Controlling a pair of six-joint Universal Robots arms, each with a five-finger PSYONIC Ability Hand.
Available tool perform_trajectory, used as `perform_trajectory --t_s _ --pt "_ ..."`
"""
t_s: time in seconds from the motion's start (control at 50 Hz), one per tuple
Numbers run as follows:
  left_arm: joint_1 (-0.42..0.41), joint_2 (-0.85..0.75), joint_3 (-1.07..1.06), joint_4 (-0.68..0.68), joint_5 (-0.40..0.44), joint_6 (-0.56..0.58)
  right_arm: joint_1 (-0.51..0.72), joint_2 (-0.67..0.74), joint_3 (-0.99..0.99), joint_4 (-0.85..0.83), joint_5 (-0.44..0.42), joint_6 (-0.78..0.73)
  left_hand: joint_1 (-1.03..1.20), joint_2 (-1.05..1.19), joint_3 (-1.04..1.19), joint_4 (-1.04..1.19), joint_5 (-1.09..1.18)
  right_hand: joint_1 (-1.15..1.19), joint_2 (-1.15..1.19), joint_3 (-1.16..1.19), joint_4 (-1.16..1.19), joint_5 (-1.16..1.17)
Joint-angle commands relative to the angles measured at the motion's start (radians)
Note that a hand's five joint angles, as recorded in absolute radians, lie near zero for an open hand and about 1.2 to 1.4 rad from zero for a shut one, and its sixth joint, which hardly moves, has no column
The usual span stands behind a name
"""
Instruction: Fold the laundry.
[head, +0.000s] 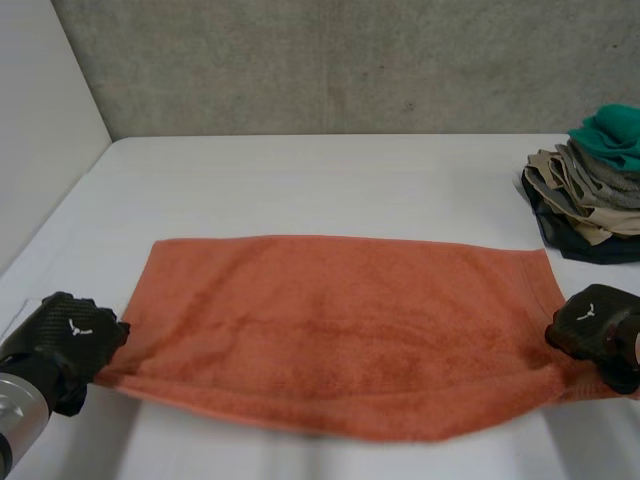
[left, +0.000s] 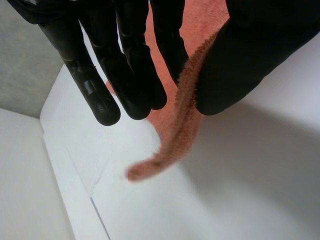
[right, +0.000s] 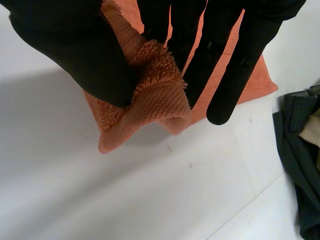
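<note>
An orange towel lies spread across the white table, its near edge lifted off the surface. My left hand is at the towel's near left corner; its thumb and fingers pinch the orange towel edge, whose tip hangs loose below. My right hand holds the near right corner. There the thumb and fingers are closed on a bunched fold of the orange towel.
A pile of clothes in green, beige, grey and dark cloth sits at the table's far right; the dark clothes lie beside my right hand. A grey wall runs behind the table, and a white wall stands to its left.
</note>
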Motion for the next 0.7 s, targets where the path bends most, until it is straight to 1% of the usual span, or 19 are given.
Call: perform_trajectory --t_s 0.02,0.06,0.08,0.14,0.16,0.22,0.24,0.3,0.32,0.38,0.4,0.42,0.52,0.54,0.6,0.62,0.68,0.7 --pt "-0.008 -0.265 0.106 0.225 -0.013 0.025 0.024 0.225 -0.152 -0.161 0.036 0.073 0.234 0.197 0.199 0.196 0.249 0.284 0.218 0.202 0.192 0.235" --pt "-0.009 -0.339 0.179 0.270 -0.024 0.025 0.045 0.268 -0.224 -0.195 0.065 0.124 0.234 0.197 0.199 0.196 0.249 0.284 0.218 0.202 0.192 0.235" --pt "-0.011 -0.417 0.266 0.308 -0.042 0.025 0.070 0.307 -0.323 -0.224 0.110 0.177 0.234 0.197 0.199 0.196 0.249 0.284 0.218 0.202 0.192 0.235" --pt "-0.017 -0.507 0.417 0.355 -0.079 0.025 0.111 0.349 -0.469 -0.270 0.169 0.234 0.234 0.197 0.199 0.196 0.249 0.284 0.218 0.202 0.192 0.235" --pt "-0.029 -0.547 0.528 0.387 -0.113 0.024 0.142 0.361 -0.564 -0.308 0.198 0.259 0.234 0.197 0.199 0.196 0.249 0.284 0.218 0.202 0.192 0.235" --pt "-0.060 -0.571 0.708 0.453 -0.147 0.005 0.174 0.357 -0.670 -0.399 0.215 0.297 0.234 0.197 0.199 0.196 0.249 0.284 0.218 0.202 0.192 0.235" --pt "-0.072 -0.574 0.796 0.509 -0.151 0.001 0.194 0.348 -0.721 -0.493 0.215 0.326 0.234 0.197 0.199 0.196 0.249 0.284 0.218 0.202 0.192 0.235" --pt "-0.081 -0.571 0.878 0.641 -0.153 -0.025 0.203 0.316 -0.733 -0.665 0.214 0.377 0.234 0.197 0.199 0.196 0.249 0.284 0.218 0.202 0.192 0.235" --pt "-0.084 -0.562 0.893 0.751 -0.152 -0.048 0.205 0.284 -0.726 -0.769 0.214 0.400 0.234 0.197 0.199 0.196 0.249 0.284 0.218 0.202 0.192 0.235" --pt "-0.089 -0.558 0.904 0.887 -0.155 -0.082 0.206 0.236 -0.706 -0.873 0.217 0.418 0.234 0.197 0.199 0.196 0.249 0.284 0.218 0.202 0.192 0.235" --pt "-0.092 -0.550 0.886 0.934 -0.153 -0.090 0.206 0.214 -0.701 -0.875 0.215 0.420 0.234 0.197 0.199 0.196 0.249 0.284 0.218 0.202 0.192 0.235" --pt "-0.092 -0.544 0.878 0.938 -0.152 -0.093 0.206 0.208 -0.701 -0.865 0.215 0.420 0.234 0.197 0.199 0.196 0.249 0.284 0.218 0.202 0.192 0.235" --pt "-0.083 -0.513 0.786 0.869 -0.153 -0.107 0.206 0.211 -0.701 -0.718 0.194 0.420 0.234 0.197 0.199 0.196 0.249 0.284 0.218 0.202 0.192 0.235" --pt "-0.081 -0.515 0.766 0.858 -0.153 -0.110 0.205 0.219 -0.700 -0.656 0.174 0.422 0.234 0.197 0.199 0.196 0.249 0.284 0.218 0.202 0.192 0.235" --pt "-0.077 -0.515 0.682 0.830 -0.153 -0.120 0.206 0.242 -0.693 -0.567 0.143 0.423 0.234 0.197 0.199 0.196 0.249 0.284 0.218 0.202 0.192 0.235" --pt "-0.075 -0.515 0.659 0.830 -0.153 -0.122 0.206 0.265 -0.692 -0.509 0.131 0.423 0.234 0.197 0.199 0.196 0.249 0.284 0.218 0.202 0.192 0.235" --pt "-0.070 -0.521 0.554 0.829 -0.150 -0.127 0.205 0.305 -0.687 -0.422 0.117 0.423 0.234 0.197 0.199 0.196 0.249 0.284 0.218 0.202 0.192 0.235" --pt "-0.070 -0.524 0.502 0.832 -0.147 -0.130 0.205 0.337 -0.686 -0.357 0.114 0.423 0.234 0.197 0.199 0.196 0.249 0.284 0.218 0.202 0.192 0.235"
